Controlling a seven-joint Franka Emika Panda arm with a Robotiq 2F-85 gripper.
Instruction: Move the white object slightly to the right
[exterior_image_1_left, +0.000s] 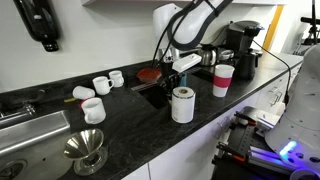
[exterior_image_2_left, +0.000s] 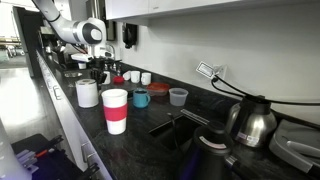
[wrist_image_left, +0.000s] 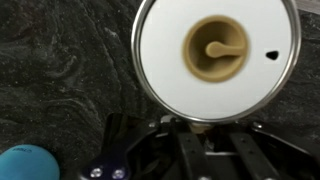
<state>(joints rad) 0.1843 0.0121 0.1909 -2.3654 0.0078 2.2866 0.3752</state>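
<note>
The white object (exterior_image_1_left: 182, 106) is an upright white cylinder standing near the front edge of the black counter; it also shows in the other exterior view (exterior_image_2_left: 87, 95). From the wrist view its round white top (wrist_image_left: 165, 60) has a silvery rim and a tan hole in the middle. My gripper (wrist_image_left: 192, 124) comes down on it from above and behind (exterior_image_1_left: 181, 72) (exterior_image_2_left: 97, 70). The jaws are shut together right at the near rim of the cylinder, pinching its edge. The fingertips themselves are hidden under the rim.
A white paper cup with a red band (exterior_image_1_left: 223, 80) stands beside the cylinder. Small white mugs (exterior_image_1_left: 100, 85), a white jug (exterior_image_1_left: 92, 110) and a metal funnel (exterior_image_1_left: 85, 150) lie towards the sink (exterior_image_1_left: 25, 130). A blue mug (exterior_image_2_left: 141, 98), a kettle (exterior_image_2_left: 250, 120) and a coffee machine (exterior_image_1_left: 240, 45) are nearby.
</note>
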